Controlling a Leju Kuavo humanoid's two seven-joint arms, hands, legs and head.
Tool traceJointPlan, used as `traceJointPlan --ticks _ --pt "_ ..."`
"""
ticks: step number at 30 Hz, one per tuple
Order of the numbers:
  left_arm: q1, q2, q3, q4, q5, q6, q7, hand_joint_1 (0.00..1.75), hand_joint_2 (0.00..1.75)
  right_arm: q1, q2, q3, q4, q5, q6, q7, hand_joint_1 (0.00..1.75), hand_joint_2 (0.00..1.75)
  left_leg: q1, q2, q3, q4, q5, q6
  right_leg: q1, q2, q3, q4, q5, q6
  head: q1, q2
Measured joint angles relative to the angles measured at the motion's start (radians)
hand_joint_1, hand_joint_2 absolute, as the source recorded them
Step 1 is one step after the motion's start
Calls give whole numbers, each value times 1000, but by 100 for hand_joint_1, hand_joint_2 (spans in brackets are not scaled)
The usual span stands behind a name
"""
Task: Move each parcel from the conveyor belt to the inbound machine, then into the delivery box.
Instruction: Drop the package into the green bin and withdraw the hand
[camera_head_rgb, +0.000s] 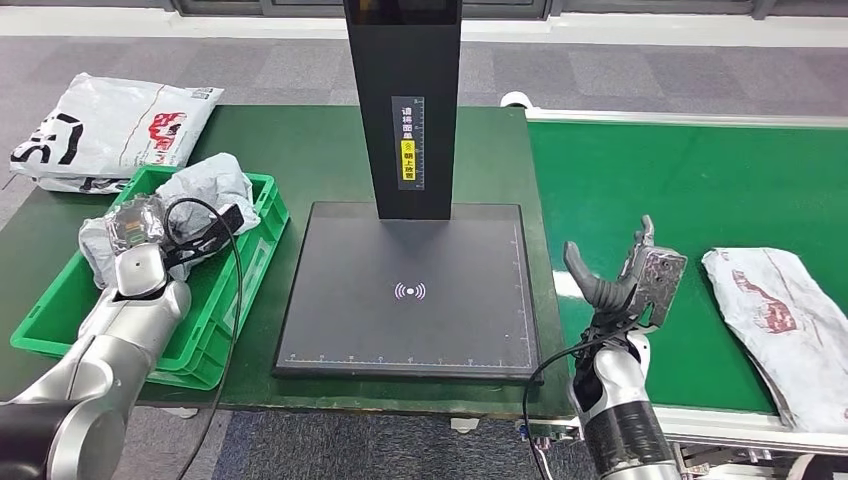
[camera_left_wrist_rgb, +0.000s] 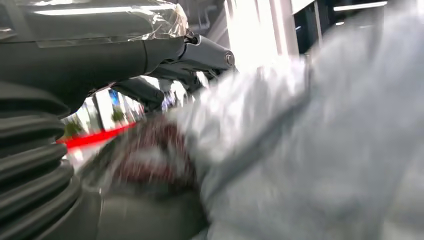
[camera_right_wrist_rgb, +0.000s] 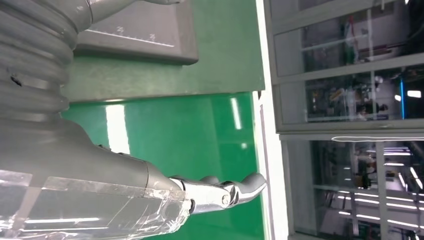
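A crumpled grey parcel (camera_head_rgb: 212, 187) lies in the green delivery box (camera_head_rgb: 258, 262) at the left. My left hand (camera_head_rgb: 140, 235) is down in the box on it, and the blurred left wrist view shows the grey parcel (camera_left_wrist_rgb: 310, 150) right up against the open hand. Another white parcel with red print (camera_head_rgb: 785, 320) lies on the green conveyor belt (camera_head_rgb: 690, 180) at the right. My right hand (camera_head_rgb: 625, 278) stands upright and open over the belt's left end, well short of that parcel. The black inbound machine plate (camera_head_rgb: 410, 295) is bare.
The machine's black column (camera_head_rgb: 403, 100) rises behind the plate. A third white parcel (camera_head_rgb: 110, 125) lies on the green table at the far left, behind the box. A black cable (camera_head_rgb: 236, 270) loops over the box's near wall. Glass partitions (camera_right_wrist_rgb: 345, 100) stand beyond the belt.
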Motion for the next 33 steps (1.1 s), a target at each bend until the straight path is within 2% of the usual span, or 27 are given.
traceJointPlan --ticks 1,4,10,14,17,21,23,25,30,32,33 --pt "0 -3 12 0 20 38 -30 0 0 9 0 0 -6 2 1 2 0 175 0 0 0 0 0 0 0 0 0 0 0 0 0 0" --pt "-7 -11 50 -2 69 144 -113 0 0 34 -1 0 -20 5 3 6 0 175 0 0 0 0 0 0 1 0 0 0 0 0 0 0" --pt "-19 -20 93 -4 90 166 -144 0 0 51 -5 0 -30 6 3 9 0 175 0 1 0 0 0 -1 1 1 -1 0 0 0 0 0" --pt "-12 -25 118 -33 112 193 -194 0 0 51 -7 0 -30 7 11 20 0 0 0 1 0 0 0 -1 1 1 0 0 0 -1 0 0" --pt "-3 -40 167 -94 211 204 -328 0 0 52 -10 0 -29 6 18 21 0 0 0 1 0 0 0 -1 1 1 -1 0 0 -1 0 0" --pt "-9 -84 248 -118 579 197 -612 0 0 59 -15 0 -29 21 13 24 0 0 0 0 0 0 0 -1 0 0 0 0 0 -1 0 0" --pt "-10 -114 258 -123 721 159 -677 0 0 63 -16 0 -29 31 11 33 0 87 0 0 0 0 0 -1 -1 0 0 0 0 -1 0 0" --pt "-10 -141 258 -123 805 83 -690 0 0 65 -18 0 -29 34 15 41 0 175 0 0 0 0 0 -1 -1 0 0 0 0 0 0 0" --pt "0 -208 252 -103 987 -124 -703 0 0 65 -23 0 -29 28 46 61 0 175 -1 0 0 0 0 0 -1 0 0 0 1 0 0 0" --pt "9 -230 239 -95 1048 -177 -721 0 0 62 -26 0 -28 34 55 68 0 175 -1 0 0 0 0 -1 -1 0 0 0 1 0 0 0" --pt "13 -240 231 -92 1067 -193 -728 0 0 60 -27 0 -27 38 56 70 0 131 -1 0 0 0 0 -1 -1 0 0 0 1 0 0 0"
